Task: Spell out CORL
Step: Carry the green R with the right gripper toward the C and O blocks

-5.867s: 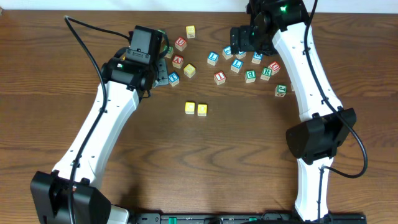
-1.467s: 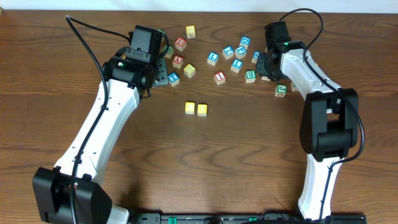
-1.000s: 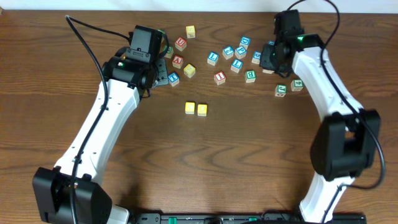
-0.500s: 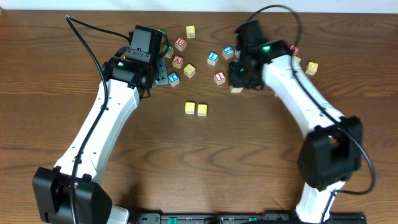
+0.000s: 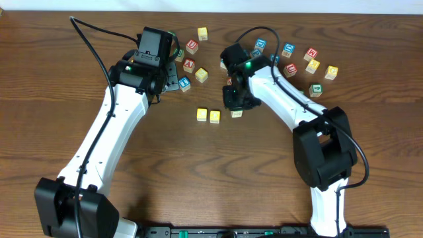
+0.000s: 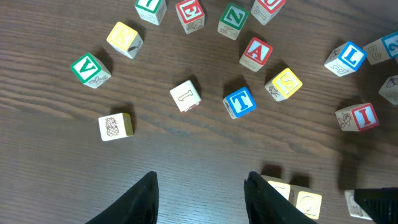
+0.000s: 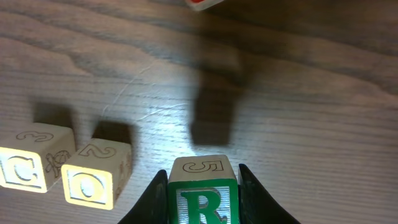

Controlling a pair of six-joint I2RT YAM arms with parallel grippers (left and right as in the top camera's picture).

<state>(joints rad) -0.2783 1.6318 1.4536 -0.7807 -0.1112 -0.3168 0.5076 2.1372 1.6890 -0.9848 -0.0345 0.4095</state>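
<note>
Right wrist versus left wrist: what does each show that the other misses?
Right wrist only: the green letter on the R block, clamped in the right gripper. Left wrist only: the open left gripper and the loose blocks beyond it, among them V, T, A and L. Both: the C block and O block, side by side.
</note>
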